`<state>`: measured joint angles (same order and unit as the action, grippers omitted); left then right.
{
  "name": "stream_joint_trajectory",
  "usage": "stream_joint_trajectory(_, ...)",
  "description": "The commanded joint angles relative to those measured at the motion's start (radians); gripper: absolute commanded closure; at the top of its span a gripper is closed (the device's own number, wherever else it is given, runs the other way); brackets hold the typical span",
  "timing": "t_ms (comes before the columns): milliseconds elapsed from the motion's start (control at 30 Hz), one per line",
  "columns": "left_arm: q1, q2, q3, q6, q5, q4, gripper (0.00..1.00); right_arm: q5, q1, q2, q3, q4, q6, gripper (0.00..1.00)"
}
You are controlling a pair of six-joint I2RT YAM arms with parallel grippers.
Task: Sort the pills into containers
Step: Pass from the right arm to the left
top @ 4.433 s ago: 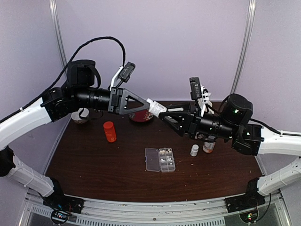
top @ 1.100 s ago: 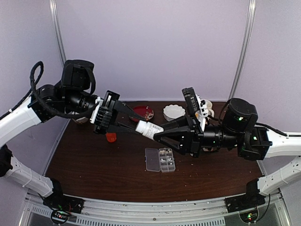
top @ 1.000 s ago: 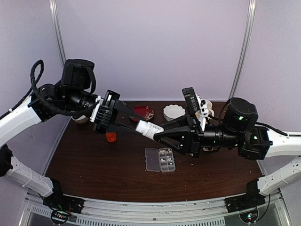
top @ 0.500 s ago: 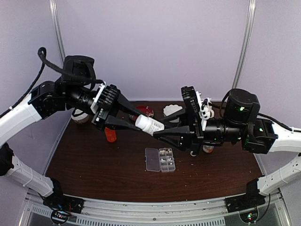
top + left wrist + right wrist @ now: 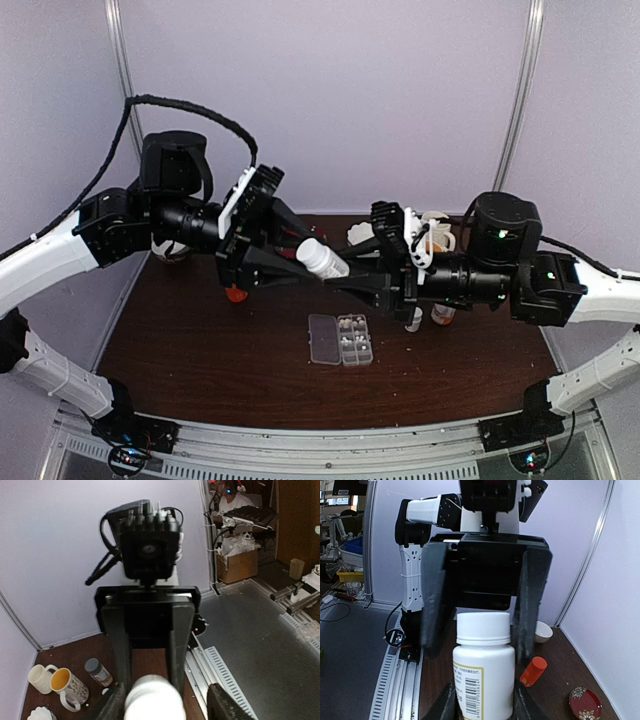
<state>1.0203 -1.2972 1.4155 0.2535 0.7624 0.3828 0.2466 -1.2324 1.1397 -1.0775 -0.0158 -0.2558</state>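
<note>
R gripper [image 5: 338, 272] clamps the white bottle [image 5: 483, 675] mid-air, cap [image 5: 483, 627] toward L gripper [image 5: 300, 257], its jaws apart beside the cap, prob. for unscrewing; pills [image 5: 351, 340] sit in the pill box [image 5: 322, 339] cells [image 5: 355, 352] on the table [image 5: 200, 340] below.

A dark brown table [image 5: 200, 350] is enclosed by pale lilac walls [image 5: 350, 100], and slim metal posts [image 5: 525, 90] are set at the back corners. Beyond the enclosure a grey floor [image 5: 260, 645] is seen, with a cardboard box [image 5: 239, 565] placed below a cluttered desk [image 5: 247, 515]. The scene is evenly lit.
</note>
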Motion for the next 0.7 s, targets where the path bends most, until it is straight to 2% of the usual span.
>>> stream_joint_trajectory(0,0.059,0.045,-0.094,0.084,-0.028,-0.121,0.3,0.065,0.02,0.035,-0.013,0.056,0.066,1.0)
stream_joint_trajectory(100,0.059,0.099,-0.143,0.207,-0.05,-0.119,0.17,0.147,0.036,0.016,-0.009,0.079,0.12,1.0)
stream_joint_trajectory(367,0.059,0.108,-0.096,0.531,-0.017,0.085,0.21,0.245,0.055,-0.005,-0.009,0.119,0.221,1.0)
stream_joint_trajectory(667,0.061,0.094,-0.039,0.655,-0.116,0.174,0.27,0.263,0.057,0.036,-0.075,0.216,0.256,1.0)
